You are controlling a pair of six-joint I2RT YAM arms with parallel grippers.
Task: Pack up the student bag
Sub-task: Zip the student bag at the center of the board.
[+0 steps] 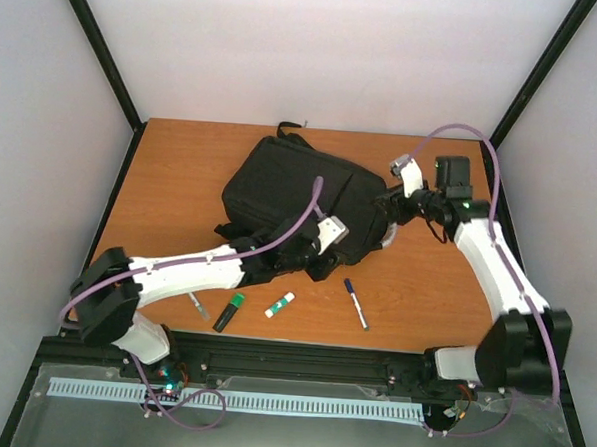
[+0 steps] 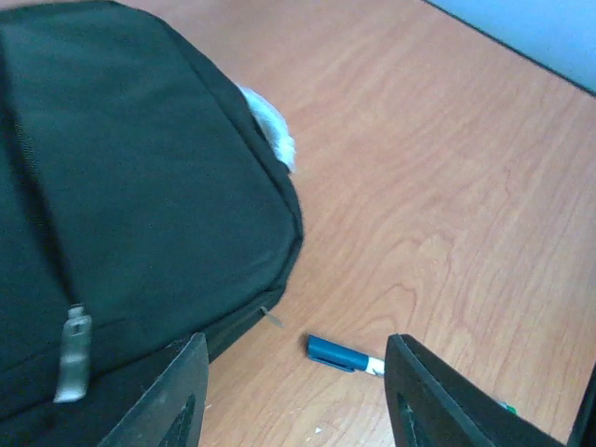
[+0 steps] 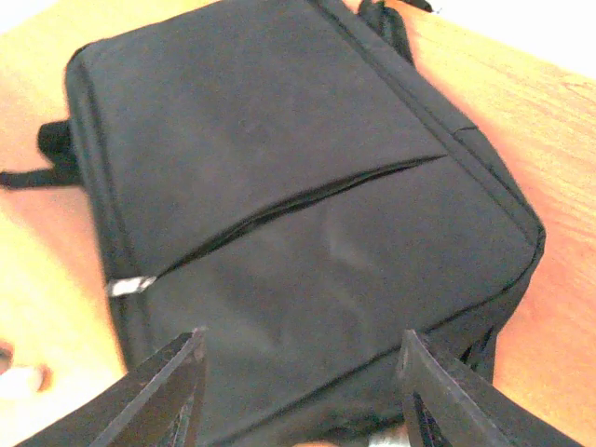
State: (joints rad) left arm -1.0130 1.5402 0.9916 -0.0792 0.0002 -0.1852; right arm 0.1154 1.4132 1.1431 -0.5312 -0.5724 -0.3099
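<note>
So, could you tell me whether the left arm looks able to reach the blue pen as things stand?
Probably yes: the left gripper is open and empty, and the blue pen lies on bare table just ahead, clear of the student bag.

Left gripper [image 2: 296, 405]: jaws apart, gap holds bare table [image 2: 447, 186]. Blue pen [image 2: 337, 355] lies just ahead in gap. Student bag [image 2: 140, 186] walls off tool's left, close by that finger. Ahead-right: open wood.
Right gripper [image 3: 303, 400]: student bag fills path ahead; bare strips at both flanks only.
</note>
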